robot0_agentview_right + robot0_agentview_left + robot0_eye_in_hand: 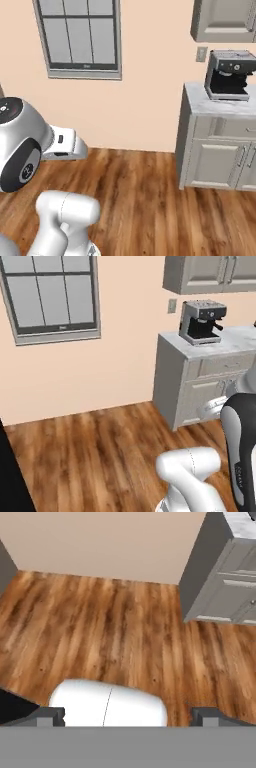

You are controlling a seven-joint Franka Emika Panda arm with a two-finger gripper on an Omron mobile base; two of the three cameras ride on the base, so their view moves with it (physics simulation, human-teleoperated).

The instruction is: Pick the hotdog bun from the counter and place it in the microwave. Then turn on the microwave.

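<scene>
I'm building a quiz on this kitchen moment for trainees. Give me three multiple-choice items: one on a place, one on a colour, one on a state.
1. Where does the coffee machine stand?
A. On the floor
B. On the counter
C. On the window sill

2. What colour is the floor?
A. Brown wood
B. White tile
C. Grey carpet

3. How do the gripper fingers stand?
A. Shut on a bun
B. Shut on nothing
C. Wide apart, nothing between

Answers:
1 B: in both base views the machine sits on the marble top near the counter's end, under the wall cabinet.
2 A: warm brown planks run across every view.
3 C: in the hand view the two dark tips stand far apart, with nothing held between them.
</scene>
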